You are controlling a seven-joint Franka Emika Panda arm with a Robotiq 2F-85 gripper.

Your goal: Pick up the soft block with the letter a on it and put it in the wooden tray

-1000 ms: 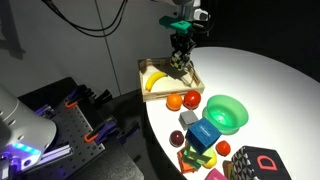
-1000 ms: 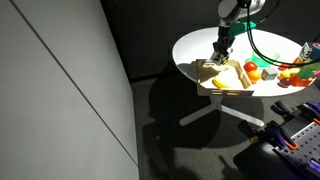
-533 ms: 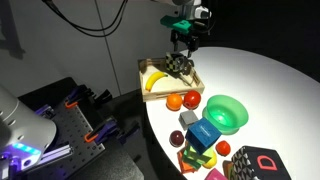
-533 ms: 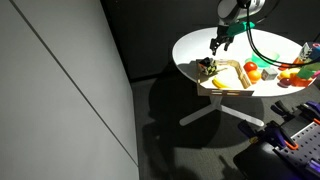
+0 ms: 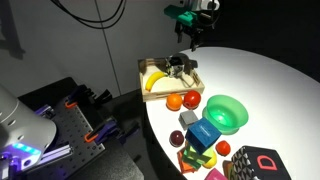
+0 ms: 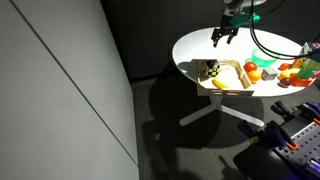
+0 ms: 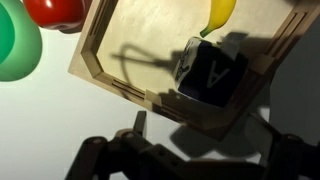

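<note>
The soft block lies inside the wooden tray, at its far end beside a banana. My gripper hangs open above the tray, clear of the block, holding nothing. The other exterior view shows the same: the block rests in the tray and the gripper is up and apart from it. In the wrist view the block shows a letter A on a dark face and sits in the tray; the gripper frames it from below, jaws spread wide.
On the round white table near the tray lie an orange, a red fruit, a green bowl, a blue cube and a black block with a red D. The table edge runs just beside the tray.
The gripper opened and let go of the soft block, which now lies in the tray. The gripper then rose up and away from the tray.
</note>
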